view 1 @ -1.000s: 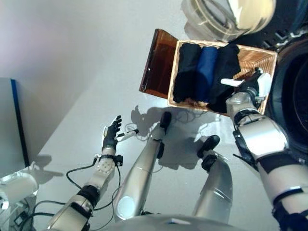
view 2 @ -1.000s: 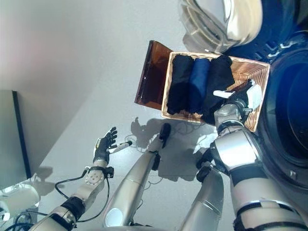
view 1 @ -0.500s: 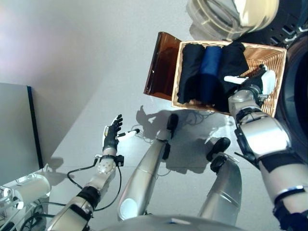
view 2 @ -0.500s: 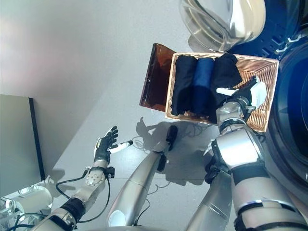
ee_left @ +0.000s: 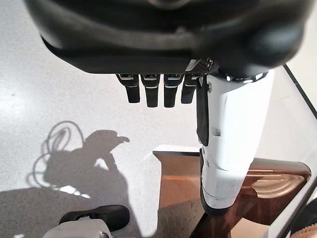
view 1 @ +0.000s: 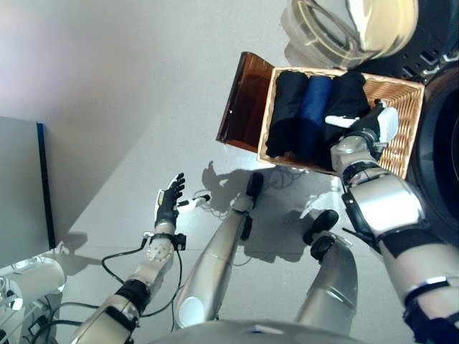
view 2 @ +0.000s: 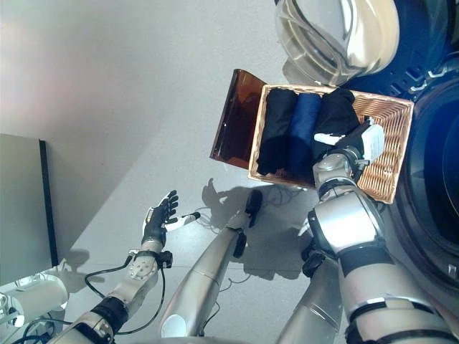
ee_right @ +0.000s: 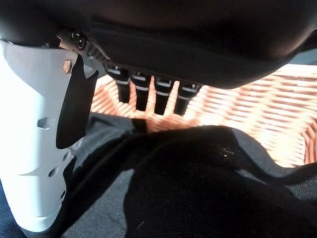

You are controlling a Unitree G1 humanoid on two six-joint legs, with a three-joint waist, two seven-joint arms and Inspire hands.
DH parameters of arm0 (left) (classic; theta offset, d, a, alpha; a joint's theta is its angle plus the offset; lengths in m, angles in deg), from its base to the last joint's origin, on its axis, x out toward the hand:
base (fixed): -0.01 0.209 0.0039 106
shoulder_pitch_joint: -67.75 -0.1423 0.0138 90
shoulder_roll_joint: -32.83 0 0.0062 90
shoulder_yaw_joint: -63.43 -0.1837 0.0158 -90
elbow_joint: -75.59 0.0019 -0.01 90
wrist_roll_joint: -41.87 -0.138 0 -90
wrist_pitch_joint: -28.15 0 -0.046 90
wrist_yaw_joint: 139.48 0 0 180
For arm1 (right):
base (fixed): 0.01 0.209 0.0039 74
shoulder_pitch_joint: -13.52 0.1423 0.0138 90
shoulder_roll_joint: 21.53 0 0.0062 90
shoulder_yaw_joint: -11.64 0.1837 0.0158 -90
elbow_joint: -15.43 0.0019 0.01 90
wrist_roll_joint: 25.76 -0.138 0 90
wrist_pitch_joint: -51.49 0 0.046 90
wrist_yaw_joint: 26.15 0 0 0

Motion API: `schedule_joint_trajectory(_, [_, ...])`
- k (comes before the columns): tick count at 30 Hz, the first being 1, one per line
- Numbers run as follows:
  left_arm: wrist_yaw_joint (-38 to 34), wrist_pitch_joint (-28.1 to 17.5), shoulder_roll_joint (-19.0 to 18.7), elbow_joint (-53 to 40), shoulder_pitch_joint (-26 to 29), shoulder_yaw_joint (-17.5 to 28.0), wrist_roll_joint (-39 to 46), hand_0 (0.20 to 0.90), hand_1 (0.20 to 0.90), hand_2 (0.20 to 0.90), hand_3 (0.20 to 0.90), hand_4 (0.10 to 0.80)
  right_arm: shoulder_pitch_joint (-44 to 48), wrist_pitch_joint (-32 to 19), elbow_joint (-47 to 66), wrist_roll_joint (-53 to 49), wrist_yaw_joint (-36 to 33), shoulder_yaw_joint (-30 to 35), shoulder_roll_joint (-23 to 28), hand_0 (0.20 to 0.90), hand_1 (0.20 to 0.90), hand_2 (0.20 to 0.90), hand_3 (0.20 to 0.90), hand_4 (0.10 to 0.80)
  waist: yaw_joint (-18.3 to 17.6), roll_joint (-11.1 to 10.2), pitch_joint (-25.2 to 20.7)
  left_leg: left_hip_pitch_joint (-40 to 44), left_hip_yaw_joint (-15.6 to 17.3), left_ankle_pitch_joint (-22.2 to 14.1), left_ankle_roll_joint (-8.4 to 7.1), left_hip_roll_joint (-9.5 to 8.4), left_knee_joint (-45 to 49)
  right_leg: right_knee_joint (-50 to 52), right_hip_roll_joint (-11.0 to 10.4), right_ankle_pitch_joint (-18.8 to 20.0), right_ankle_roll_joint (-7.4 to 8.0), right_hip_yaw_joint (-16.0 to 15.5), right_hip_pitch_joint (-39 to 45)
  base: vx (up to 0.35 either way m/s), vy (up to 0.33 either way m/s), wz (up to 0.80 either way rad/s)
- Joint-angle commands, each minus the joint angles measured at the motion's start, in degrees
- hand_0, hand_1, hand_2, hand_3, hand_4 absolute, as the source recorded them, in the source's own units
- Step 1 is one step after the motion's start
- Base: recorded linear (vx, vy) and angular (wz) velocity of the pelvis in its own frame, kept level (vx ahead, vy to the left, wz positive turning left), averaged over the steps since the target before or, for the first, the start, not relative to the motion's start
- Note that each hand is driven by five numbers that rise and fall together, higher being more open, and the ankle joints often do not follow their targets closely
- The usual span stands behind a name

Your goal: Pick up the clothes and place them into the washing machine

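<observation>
A shallow wicker basket (view 1: 401,107) rests on the floor by a dark brown panel (view 1: 240,100) beside the washing machine. In it lie rolled clothes side by side: a black roll (view 1: 285,115), a blue roll (view 1: 315,107) and a black garment (view 1: 346,97). My right hand (view 1: 367,129) hovers over the black garment nearest the machine, fingers straight and white-covered thumb spread. In the right wrist view the hand (ee_right: 198,29) is just above that garment (ee_right: 198,188), holding nothing. My left hand (view 1: 168,203) is open above the floor, far from the basket.
The washing machine's round glass door (view 1: 351,29) stands open behind the basket. Its dark drum opening (view 1: 443,158) is on the right. A grey panel (view 1: 18,193) stands at the far left. The brown panel also shows in the left wrist view (ee_left: 257,183).
My right hand has shifted a little leftward over the basket, onto the black garment. The camera view has shifted slightly. The left hand has hardly moved.
</observation>
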Motion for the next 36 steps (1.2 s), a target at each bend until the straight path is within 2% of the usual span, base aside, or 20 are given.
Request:
schedule_joint_trajectory(1, [-1.7,-3.75,-2.95,1.34,1.29,1.96,-0.44,0.9,0.9,0.9,0.9,0.8,4.72,-2.01,2.92,1.31,-2.91,-3.15,4.06,0.9,0.9,0.9,0.9,0.8,1.92,-0.56,1.09,-0.85,1.44,-7.77,-4.08,-0.63,1.45,-4.28,1.83,-1.78,-0.37,0.1,5.22,0.014,-0.012,0.13])
schedule_joint_trajectory(4, [-1.87,-3.63,-2.86,1.3,1.52,1.93,-0.23,0.9,0.9,0.9,0.9,0.8,5.12,-1.3,2.26,1.75,-3.32,-3.22,3.87,0.9,0.9,0.9,0.9,0.8,2.12,-0.56,1.23,-1.25,1.24,-7.76,-4.09,-0.72,1.59,-4.04,1.81,-2.03,-0.48,-0.14,5.01,0.012,-0.006,0.12])
schedule_joint_trajectory(5, [-2.15,-3.6,-2.83,0.94,1.57,1.79,-0.28,0.9,0.9,0.9,0.9,0.8,5.17,-0.63,1.76,2.72,-3.9,-3.33,4.15,0.842,0.842,0.842,0.842,0.759,2.28,-0.42,1.45,-1.61,1.23,-7.68,-4.11,-0.76,1.65,-3.82,1.73,-2.19,-0.55,-0.13,4.79,0.004,0.004,0.04])
schedule_joint_trajectory(6, [-2.17,-3.58,-2.82,0.92,1.57,1.79,-0.29,0.9,0.9,0.9,0.9,0.8,5.17,-0.61,1.77,2.73,-3.91,-3.32,4.16,0.565,0.565,0.565,0.565,0.561,2.28,-0.42,1.43,-1.64,1.23,-7.68,-4.11,-0.76,1.66,-3.79,1.72,-2.2,-0.55,-0.12,4.76,0.0,0.0,0.0])
schedule_joint_trajectory(7, [-2.35,-3.53,-2.86,0.32,1.37,1.6,-0.3,0.9,0.9,0.9,0.9,0.8,5.37,-0.26,1.58,3.25,-4.47,-3.41,4.46,0.4,0.4,0.4,0.4,0.443,2.37,-0.19,1.66,-2.1,1.32,-7.66,-4.1,-0.86,1.88,-3.46,1.63,-2.27,-0.63,-0.16,4.35,0.0,0.0,0.0])
schedule_joint_trajectory(9, [-2.57,-3.73,-2.9,-0.32,0.84,1.59,-0.18,0.9,0.9,0.9,0.9,0.8,5.47,-0.12,1.55,3.71,-4.84,-3.52,4.79,0.208,0.208,0.208,0.208,0.306,2.3,-0.03,1.76,-2.7,1.36,-7.68,-4.07,-0.9,2.03,-3.31,1.52,-2.36,-0.65,-0.08,3.83,0.003,0.018,0.02])
schedule_joint_trajectory(21, [-3.35,-3.44,-3.02,-0.25,-0.39,1.38,-0.02,0.9,0.9,0.9,0.9,0.8,5.6,0.5,1.87,5.32,-5.82,-4.4,4.13,0.2,0.2,0.2,0.2,0.3,1.59,1.22,1.76,-3.34,2.26,-7.44,-4.05,-0.55,2.17,-2.41,1.7,-2.05,-0.68,1.56,1.67,0.003,0.022,0.02])
schedule_joint_trajectory(28, [-2.53,-3.29,-2.78,1.37,-1.13,0.64,-0.16,0.9,0.9,0.9,0.9,0.8,3.9,0.2,2.67,4.6,-5.94,-2.87,4.52,0.2,0.2,0.2,0.2,0.3,0.89,1.3,0.98,0.27,2.93,-6.89,-4.27,0.27,-0.15,-4.95,2.4,-1.07,-0.44,2.1,4.53,0.006,0.002,-0.05])
schedule_joint_trajectory(32, [-2.04,-2.94,-2.61,3.42,-1.06,0.06,-0.69,0.9,0.9,0.9,0.9,0.8,2.59,-1.03,4.05,3.03,-6.26,-1.65,5.05,0.2,0.2,0.2,0.2,0.3,-0.27,0.52,0.58,2.74,3.71,-6.9,-4.2,0.89,-1.09,-7.73,3.2,0.26,-0.46,2.86,6.89,0.001,0.003,-0.19])
schedule_joint_trajectory(36, [-1.23,-2.57,-1.96,6.2,-0.98,-0.25,-0.66,0.9,0.9,0.9,0.9,0.8,-0.04,-4.15,7.27,-1.32,-5.21,1.06,4.71,0.2,0.2,0.2,0.2,0.3,-2.03,-1.69,0.25,7.02,4.84,-6.72,-3.97,1.97,-3.29,-13.77,4.64,3.04,0.01,4.02,11.34,-0.001,-0.008,-0.3])
